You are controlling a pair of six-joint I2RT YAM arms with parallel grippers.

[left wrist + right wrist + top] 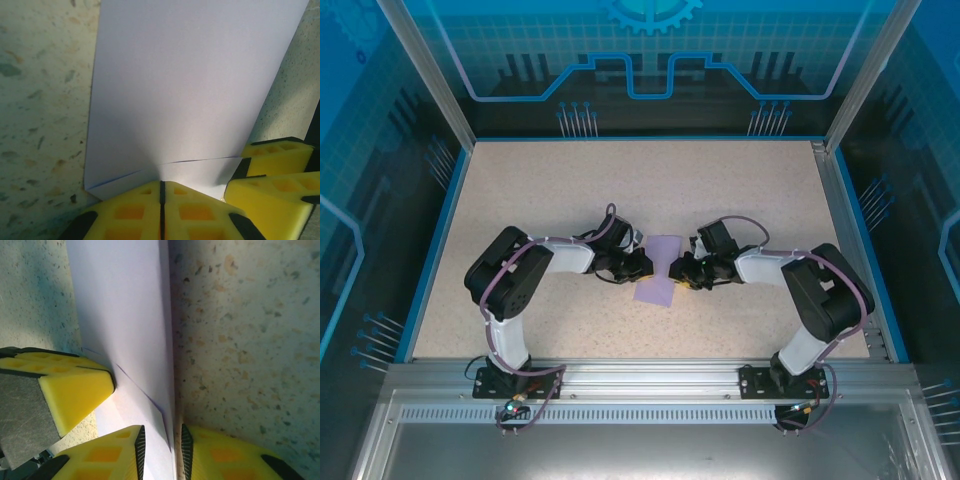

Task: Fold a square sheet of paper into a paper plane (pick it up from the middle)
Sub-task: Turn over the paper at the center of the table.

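Note:
The square sheet of paper point(658, 285) is pale purple and lies mid-table, folded over, with a waist where the two grippers meet it. My left gripper point(644, 266) comes in from the left. In the left wrist view its yellow fingers point(161, 186) are shut, tips pinching the sheet point(190, 90) where a layered edge and crease converge. My right gripper point(682, 270) comes in from the right. Its jaws point(161, 452) stand apart, with the folded edge of the paper point(125, 315) running between them. The paper plane is still unfinished.
The speckled beige tabletop point(570, 190) has a blue rim and transparent walls. Each gripper's fingers show in the other's wrist view: the right fingers point(277, 170) and a left finger point(75, 390). Both arms bend inward from bases at the near edge.

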